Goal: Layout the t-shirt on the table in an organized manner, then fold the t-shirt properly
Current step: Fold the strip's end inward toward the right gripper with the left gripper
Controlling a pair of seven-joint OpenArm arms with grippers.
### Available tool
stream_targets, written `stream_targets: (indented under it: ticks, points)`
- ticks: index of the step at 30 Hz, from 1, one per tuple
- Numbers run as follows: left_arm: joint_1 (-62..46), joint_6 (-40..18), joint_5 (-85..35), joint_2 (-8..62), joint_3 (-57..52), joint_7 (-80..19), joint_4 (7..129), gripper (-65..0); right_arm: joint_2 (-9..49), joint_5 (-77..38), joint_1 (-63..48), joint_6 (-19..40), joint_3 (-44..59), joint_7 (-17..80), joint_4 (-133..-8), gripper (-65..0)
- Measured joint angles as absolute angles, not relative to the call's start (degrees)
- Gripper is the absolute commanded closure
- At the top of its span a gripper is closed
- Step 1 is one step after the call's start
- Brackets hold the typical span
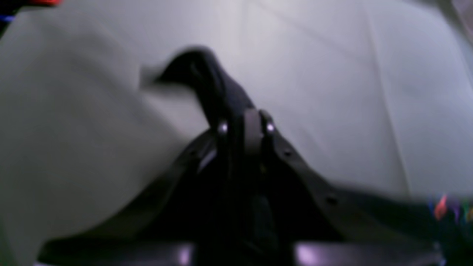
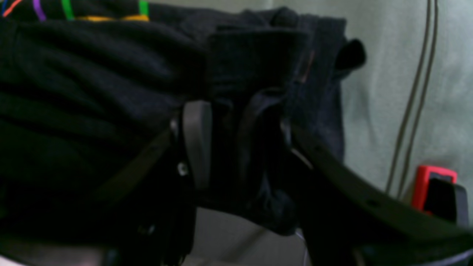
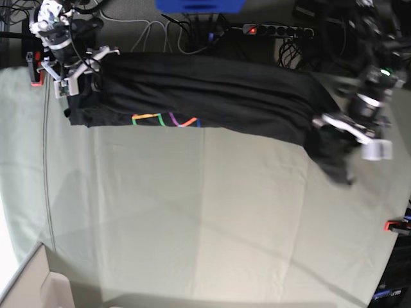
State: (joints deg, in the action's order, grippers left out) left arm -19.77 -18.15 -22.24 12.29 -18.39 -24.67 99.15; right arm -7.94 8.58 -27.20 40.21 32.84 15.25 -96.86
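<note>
The dark charcoal t-shirt (image 3: 212,96) hangs stretched in a long band over the far part of the table (image 3: 192,212), its coloured stripe mark (image 3: 166,120) on the lower edge. My right gripper (image 3: 74,74) is part open over the band's left end. In the right wrist view its fingers (image 2: 197,140) are apart over bunched fabric (image 2: 92,92). My left gripper (image 3: 352,131) holds the right end, where a flap of cloth droops toward the table. The left wrist view shows that gripper (image 1: 244,125) shut on a dark twisted strip of shirt (image 1: 207,77) above the pale cloth (image 1: 369,92).
Red clamps sit at the table's right edge (image 3: 393,225) and far left corner (image 3: 36,80). A thin cable (image 3: 46,167) runs along the left side. A power strip (image 3: 276,30) and loose cables lie behind the table. A cardboard box (image 3: 38,289) stands at the near left corner.
</note>
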Motion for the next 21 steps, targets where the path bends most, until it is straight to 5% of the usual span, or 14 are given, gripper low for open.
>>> stream_targets:
  ticks: [8,21]
  points:
    - [-21.17,-18.2,-6.81,12.38,2.52,-24.05,101.65,0.0,-8.1,8.67,-27.2,40.21,32.82,15.27,-96.86,-23.5]
    - [-20.78,-18.17,2.04,12.53,18.39,-24.03,101.56,0.0,-8.1,8.67,-27.2,40.23,32.82,15.27,-96.86,-23.5]
